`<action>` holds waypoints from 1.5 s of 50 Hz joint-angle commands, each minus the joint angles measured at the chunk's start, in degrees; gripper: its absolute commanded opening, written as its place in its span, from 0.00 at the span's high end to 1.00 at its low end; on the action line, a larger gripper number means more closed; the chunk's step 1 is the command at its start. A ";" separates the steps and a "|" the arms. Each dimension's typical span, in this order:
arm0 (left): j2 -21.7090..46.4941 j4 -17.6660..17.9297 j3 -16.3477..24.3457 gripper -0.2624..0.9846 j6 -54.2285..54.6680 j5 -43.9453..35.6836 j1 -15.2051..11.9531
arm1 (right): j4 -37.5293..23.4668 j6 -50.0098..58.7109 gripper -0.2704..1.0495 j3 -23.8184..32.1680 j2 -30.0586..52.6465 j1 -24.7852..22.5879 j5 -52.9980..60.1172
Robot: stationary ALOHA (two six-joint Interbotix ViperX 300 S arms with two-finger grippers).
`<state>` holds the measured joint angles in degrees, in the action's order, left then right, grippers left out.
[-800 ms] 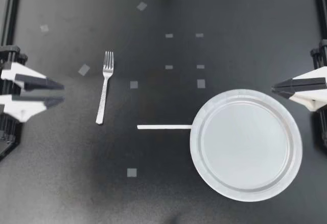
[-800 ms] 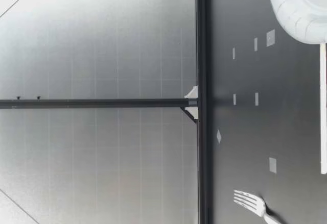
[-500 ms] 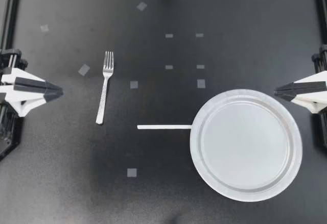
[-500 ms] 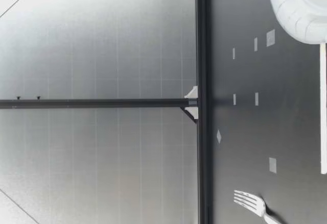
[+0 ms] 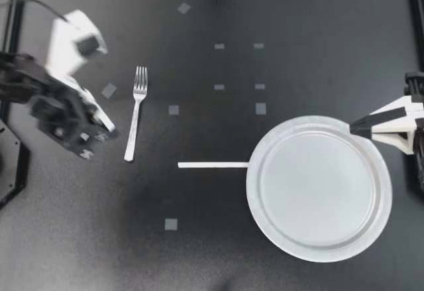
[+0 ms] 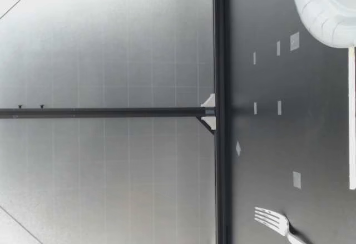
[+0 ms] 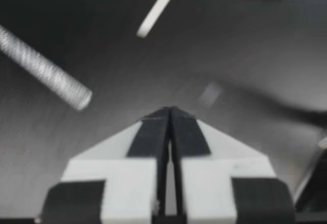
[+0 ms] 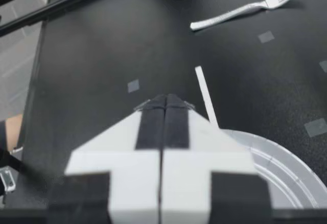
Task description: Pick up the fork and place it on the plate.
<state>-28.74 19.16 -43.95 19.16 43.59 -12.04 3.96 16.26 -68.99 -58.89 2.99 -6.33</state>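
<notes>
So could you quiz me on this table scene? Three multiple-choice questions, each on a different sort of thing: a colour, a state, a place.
1. The plate is:
A. red
B. white
C. green

2. The right tool is:
A. wide open
B. clamped on the plate
C. shut with nothing in it

3. The fork lies:
A. on the bare table, near the left tool
B. on the plate
C. in the right tool

Answers:
1 B: the plate shows plainly white against the dark table.
2 C: in the right wrist view its fingers meet with nothing between them.
3 A: the top view shows the fork flat on the table, well apart from the plate.
</notes>
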 commanded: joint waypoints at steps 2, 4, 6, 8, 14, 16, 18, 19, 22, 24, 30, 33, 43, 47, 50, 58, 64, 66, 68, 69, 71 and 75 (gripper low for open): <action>8.79 1.76 -0.62 0.64 -0.62 0.79 -0.26 | 0.09 0.09 0.83 0.44 0.09 0.26 0.09; 10.11 2.02 -1.14 0.57 -0.88 -0.62 -0.26 | 0.09 0.09 0.82 0.09 0.00 0.26 0.09; 11.07 2.11 -1.76 0.46 -0.88 -2.81 -0.26 | 0.09 0.18 0.81 -0.18 0.00 0.35 0.18; 11.87 2.11 -2.11 0.37 -0.53 -4.83 -0.62 | 0.09 0.18 0.81 -0.53 -0.26 0.26 0.18; 14.59 2.02 -3.16 0.12 0.88 -10.55 -3.52 | 0.18 0.53 0.78 -1.41 -0.97 0.26 0.35; 15.47 2.02 -3.34 0.14 1.23 -12.30 -4.75 | 0.18 1.05 0.78 -1.67 -1.41 0.35 0.44; 16.08 2.02 -3.52 0.17 1.23 -14.24 -5.71 | 0.18 1.58 0.77 -1.93 -1.85 0.26 0.62; 16.44 2.02 -3.43 0.19 0.97 -15.56 -6.15 | 0.18 1.85 0.77 -2.02 -2.02 0.26 0.53; 17.05 1.76 -3.08 0.24 0.44 -17.67 -7.03 | 0.09 2.55 0.76 -2.46 -2.90 0.26 0.62; 17.40 1.49 -3.08 0.25 0.09 -18.02 -7.65 | 0.09 2.99 0.76 -2.64 -3.25 0.26 0.62; 19.25 0.62 -3.34 0.25 -1.41 -17.40 -10.11 | 0.09 4.04 0.76 -3.60 -4.48 0.26 0.79; 20.39 0.44 -3.16 0.25 -1.93 -16.52 -10.55 | 0.09 4.22 0.76 -3.96 -4.66 0.35 1.14; 24.35 -0.35 -1.85 0.25 -2.64 -13.01 -11.07 | 0.09 4.22 0.76 -4.22 -3.87 0.26 2.64; 25.05 -0.53 -1.05 0.25 -2.64 -12.83 -11.16 | 0.18 4.22 0.76 -4.66 -3.69 0.26 3.34; 25.58 -0.53 -0.79 0.25 -2.64 -12.92 -11.16 | 0.09 4.22 0.76 -5.01 -3.69 0.26 3.78; 27.51 -0.88 -0.88 0.25 -2.72 -13.27 -11.16 | 0.18 4.39 0.76 -5.80 -3.78 0.26 4.83; 28.56 -1.32 -0.97 0.25 -2.72 -14.41 -11.69 | 0.18 4.39 0.76 -6.24 -3.69 -0.62 5.54; 28.92 -1.67 -0.88 0.25 -2.72 -15.12 -11.95 | 0.18 4.39 0.76 -6.24 -3.60 -1.05 5.80; 29.27 -2.02 -0.79 0.25 -2.72 -15.73 -12.04 | 0.18 4.48 0.76 -6.24 -3.60 -1.49 6.06; 29.44 -2.11 -0.70 0.25 -2.72 -16.00 -12.13 | 0.18 4.48 0.76 -6.24 -3.60 -1.67 6.24; 29.71 -2.37 -0.44 0.25 -2.72 -16.44 -12.13 | 0.18 4.48 0.76 -6.24 -3.60 -2.11 6.42; 30.23 -2.81 0.00 0.25 -2.81 -16.79 -12.57 | 0.18 4.48 0.76 -6.24 -3.52 -2.46 6.59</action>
<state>1.58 17.05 -45.70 16.52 27.77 -23.82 4.04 20.65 -75.94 -63.28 1.58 -0.70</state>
